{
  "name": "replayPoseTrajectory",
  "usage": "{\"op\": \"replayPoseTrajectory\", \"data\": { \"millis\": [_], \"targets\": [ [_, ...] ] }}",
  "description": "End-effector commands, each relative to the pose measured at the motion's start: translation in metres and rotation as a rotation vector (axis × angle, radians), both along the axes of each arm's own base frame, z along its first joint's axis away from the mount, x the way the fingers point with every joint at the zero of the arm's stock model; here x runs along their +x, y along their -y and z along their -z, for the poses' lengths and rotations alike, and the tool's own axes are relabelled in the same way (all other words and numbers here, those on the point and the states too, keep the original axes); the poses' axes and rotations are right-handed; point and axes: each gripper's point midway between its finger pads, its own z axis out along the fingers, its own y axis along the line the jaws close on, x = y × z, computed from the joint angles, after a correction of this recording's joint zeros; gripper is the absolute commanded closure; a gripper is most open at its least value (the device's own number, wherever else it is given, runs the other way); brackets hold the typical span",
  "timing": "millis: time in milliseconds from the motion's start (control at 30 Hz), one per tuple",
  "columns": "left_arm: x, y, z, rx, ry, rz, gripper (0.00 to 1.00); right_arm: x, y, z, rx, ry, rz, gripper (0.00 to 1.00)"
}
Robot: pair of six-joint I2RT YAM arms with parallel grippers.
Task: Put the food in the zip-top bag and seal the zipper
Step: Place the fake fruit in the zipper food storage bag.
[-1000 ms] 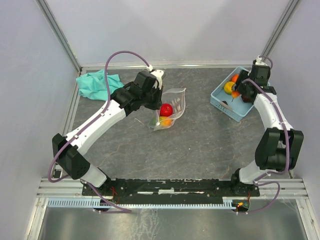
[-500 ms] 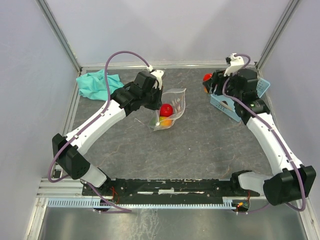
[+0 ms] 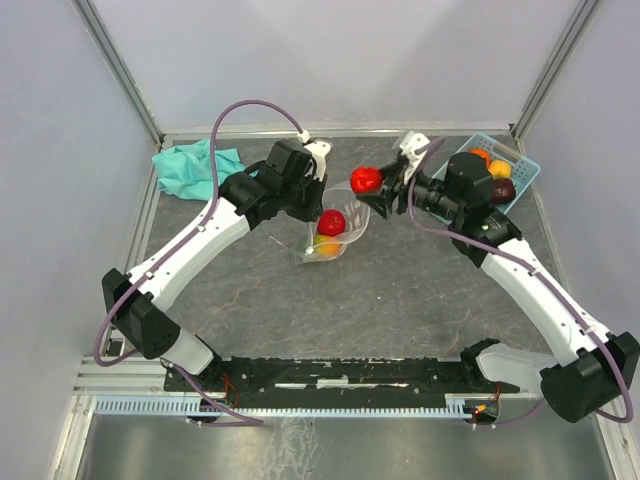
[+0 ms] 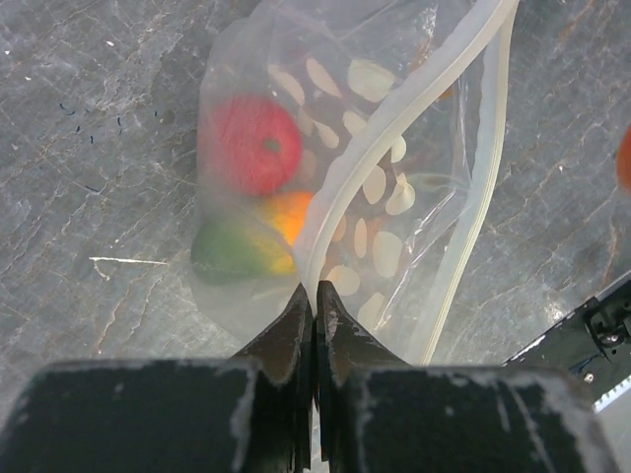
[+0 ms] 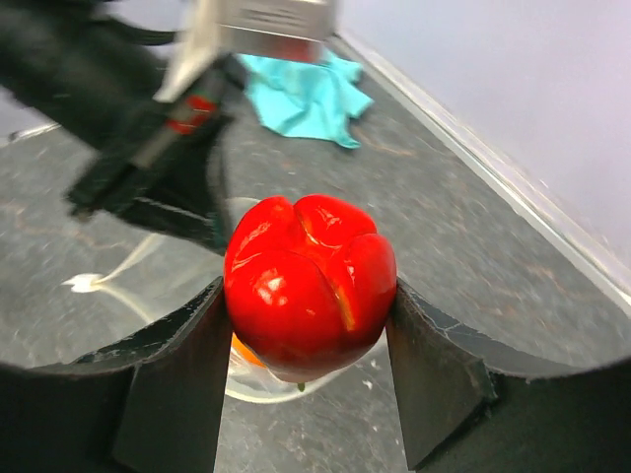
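Top view: the mottled grey stone-look desk [image 3: 420, 290] was walled in pale panels on three sides. The clear, white-dotted zip-top bag [image 3: 337, 222] lay mid-desk with open room around it. A crumpled teal cloth [image 3: 190, 167] lay far left and a perforated blue basket [image 3: 524, 176] far right.

Left wrist: the left pincer [image 4: 315, 296] was pressed together on the bag's thin film at the whitish zipper [image 4: 414, 108]. A round red fruit [image 4: 248, 145] sat inside.

Right wrist: the right pincer [image 5: 309, 330] pinched a glossy lobed red fruit [image 5: 311, 276] near the bag's mouth.

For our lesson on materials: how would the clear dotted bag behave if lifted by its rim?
Probably floppy: the bag is thin film, curving where the left gripper pinches it. Likely to sag: the toy fruits sit bunched at one end.
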Motion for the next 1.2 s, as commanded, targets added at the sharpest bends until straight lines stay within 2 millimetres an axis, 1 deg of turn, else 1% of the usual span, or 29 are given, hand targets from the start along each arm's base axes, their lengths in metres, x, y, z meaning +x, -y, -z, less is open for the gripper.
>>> {"op": "replayPoseTrajectory", "data": {
  "millis": [0,100,200,333,533,700,867,1000,1100,1167],
  "targets": [
    [-0.006,0.008,-0.025,-0.032,0.054,0.109,0.97,-0.032,-0.035,-0.02,-0.035,0.198,-0.242,0.55],
    [-0.009,0.009,-0.024,-0.031,0.046,0.125,0.97,-0.044,-0.051,-0.012,-0.088,0.257,-0.342,0.54],
    [-0.012,0.009,-0.024,-0.034,0.041,0.14,0.97,-0.05,-0.058,0.004,-0.15,0.298,-0.415,0.51],
    [-0.016,0.01,-0.022,-0.034,0.026,0.16,0.97,-0.055,-0.061,0.024,-0.218,0.348,-0.495,0.5],
    [-0.02,0.009,-0.021,-0.029,0.02,0.172,0.97,-0.047,-0.057,0.059,-0.317,0.335,-0.5,0.49],
    [-0.021,0.01,-0.021,-0.034,0.017,0.183,0.97,-0.037,-0.051,0.089,-0.422,0.325,-0.499,0.49],
    [-0.024,0.013,-0.021,-0.046,0.007,0.202,0.97,-0.025,-0.054,0.104,-0.442,0.323,-0.482,0.52],
    [-0.025,0.012,-0.022,-0.044,0.005,0.202,0.97,-0.004,-0.051,0.118,-0.485,0.31,-0.41,0.52],
    [-0.027,0.01,-0.023,-0.045,0.008,0.199,0.97,0.013,-0.044,0.13,-0.535,0.288,-0.333,0.52],
    [-0.029,0.009,-0.025,-0.049,0.009,0.197,0.97,0.024,-0.041,0.135,-0.54,0.253,-0.271,0.51]
  ]
}}
